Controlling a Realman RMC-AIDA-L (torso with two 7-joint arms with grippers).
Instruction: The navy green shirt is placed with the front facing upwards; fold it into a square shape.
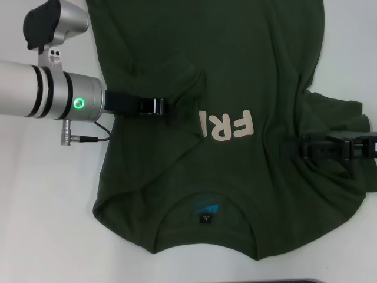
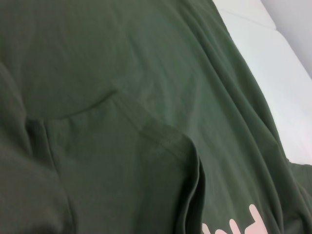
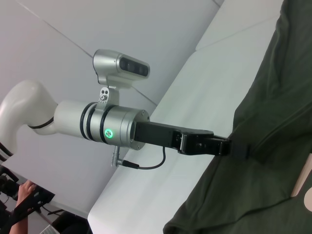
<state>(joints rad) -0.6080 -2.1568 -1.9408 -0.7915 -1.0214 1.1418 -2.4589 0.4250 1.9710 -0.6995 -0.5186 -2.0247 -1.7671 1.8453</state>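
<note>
I have the left gripper (image 1: 177, 108) reaching in low over the left side of the shirt (image 1: 247, 71), its black jaws just above a bunched fold of green cloth. The tips blend with the cloth in my head camera, and my right wrist camera shows the same gripper (image 3: 234, 147) with its end over the fabric edge, but those jaws are shut. My left wrist camera gives me only cloth: a doubled flap with a stitched hem (image 2: 161, 134) lying on the shirt body just ahead of the jaws, and a strip of white bench (image 2: 278, 87) beyond.

The shirt lies spread on the bench (image 1: 41, 224) between my two arms, collar toward me, front up. The cream lettering (image 1: 227, 127) sits just past the left jaws, toward the right arm, partly swallowed by the fold. The teal print (image 1: 206, 207) and small black tag (image 1: 204, 219) sit inside the neckline, nearer me than either gripper.

The right gripper (image 1: 294, 147) comes in from the right, well above the shirt's rumpled right side, where the cloth is heaped up beneath it. Its dark jaws blend with the fabric, and I cannot tell if they are together or apart
</note>
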